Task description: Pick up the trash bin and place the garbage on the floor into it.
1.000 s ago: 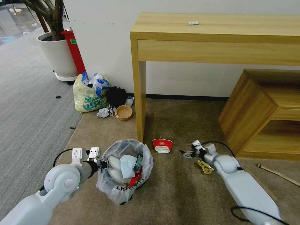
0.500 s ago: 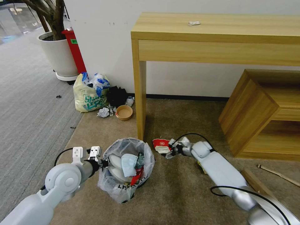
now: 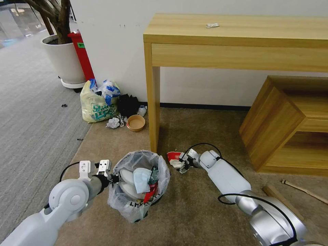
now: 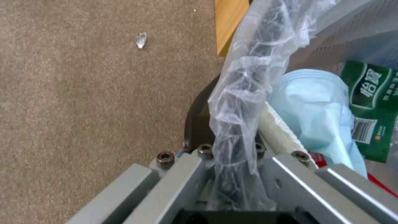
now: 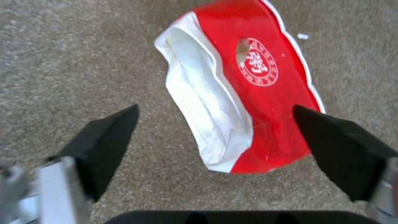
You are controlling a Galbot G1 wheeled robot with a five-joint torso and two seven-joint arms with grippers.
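Right wrist view: your right gripper (image 5: 215, 137), jaws wide, straddles the crushed red carton (image 5: 244, 90) directly ahead on the floor (image 5: 83, 62), its long axis running fore-aft; left gripper (image 4: 232, 174) clamps the trash bin (image 3: 140, 186) rim.

Office-type interior. Indicators: short-pile carpet (image 3: 191, 205) meeting grey ribbed carpet (image 3: 30, 112) at 9 o'clock; plain wooden desk (image 3: 239, 37) against a white wall (image 3: 109, 41) at 12 o'clock; low wooden shelf unit (image 3: 290, 126) at 2 o'clock; potted plant (image 3: 63, 58) at 11 o'clock.
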